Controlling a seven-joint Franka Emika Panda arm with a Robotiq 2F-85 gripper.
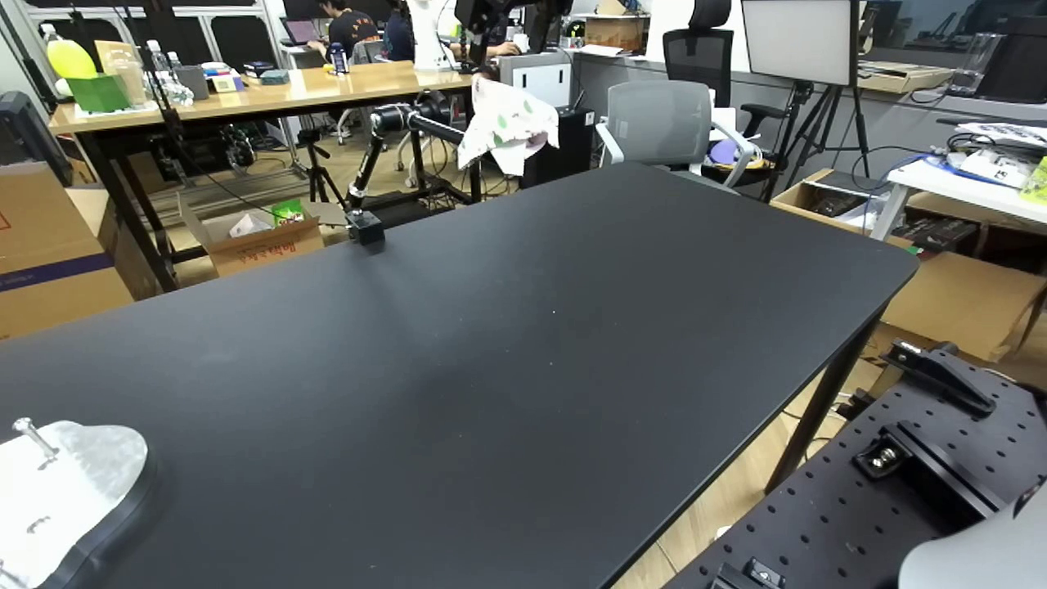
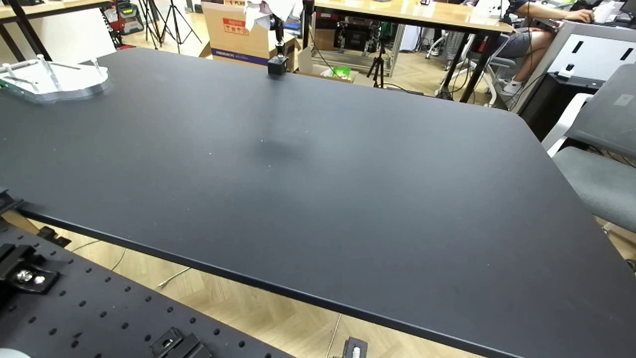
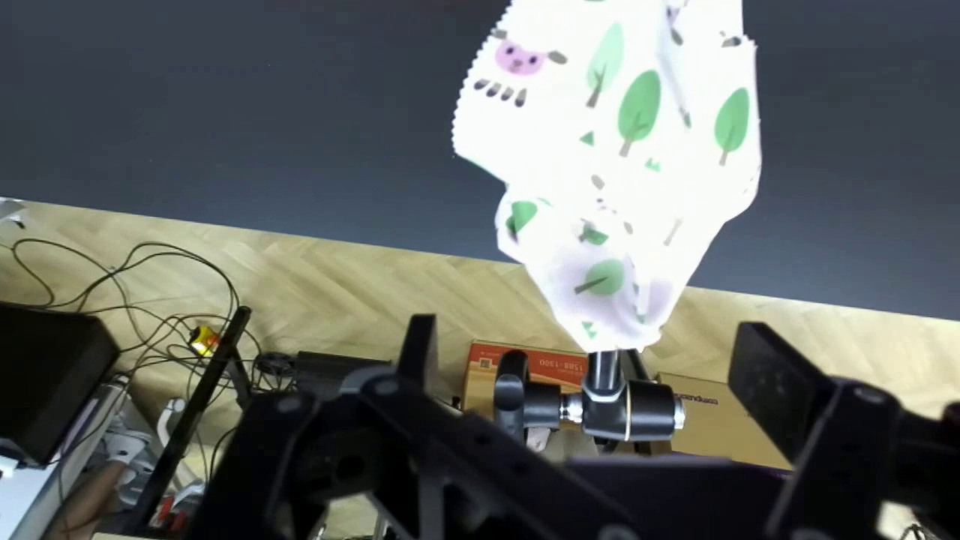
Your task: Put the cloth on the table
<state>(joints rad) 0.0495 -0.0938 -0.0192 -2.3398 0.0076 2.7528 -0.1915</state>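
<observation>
We've got the cloth (image 3: 615, 165) up at the end of the jointed stand (image 3: 634, 412), gripper (image 3: 585, 337) spread wide

So in the wrist view the cloth, white with green trees and a pinkish animal face, takes up the top middle of the frame, and its bunched lower end meets the stand's black tube. We can't make out how it sits there, tbh. Two black fingers (image 3: 420, 349) are well apart, toward the lower left and lower right of it. In both exterior views the stand rises from the dark table (image 1: 507, 384) at its edge, and a pale pegged board (image 1: 78, 491) lies on top, lower left in an exterior view.
</observation>
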